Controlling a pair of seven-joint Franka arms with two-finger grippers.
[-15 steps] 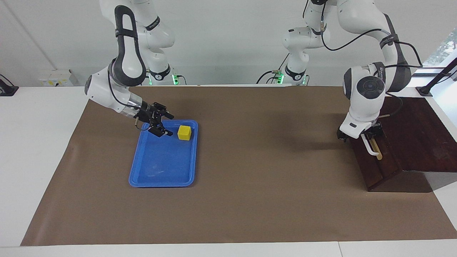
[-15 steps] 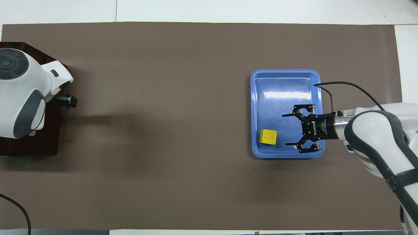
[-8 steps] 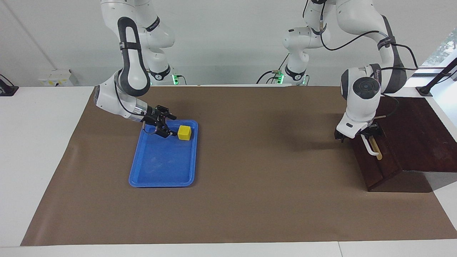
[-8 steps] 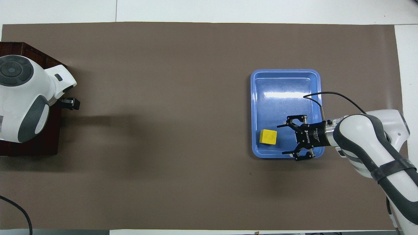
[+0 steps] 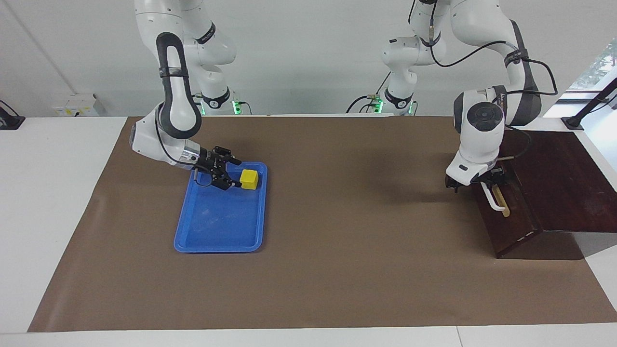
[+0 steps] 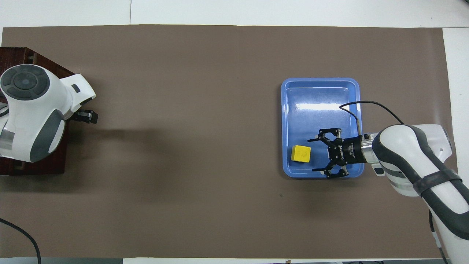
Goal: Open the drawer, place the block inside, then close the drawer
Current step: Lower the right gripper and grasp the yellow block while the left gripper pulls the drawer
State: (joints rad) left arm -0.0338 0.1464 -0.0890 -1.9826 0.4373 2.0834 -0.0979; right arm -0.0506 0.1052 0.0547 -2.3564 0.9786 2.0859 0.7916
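Yellow and rigid, the block is seen in the blue tray at centre-left of the facing view; it is judged light, best pinched across flat opposite faces. The right gripper is spread open beside it. The left gripper, open, is placed at the drawer handle, at right.

Yellow block sits flat in the blue tray; dark wooden drawer, white handle, barely pulled out.
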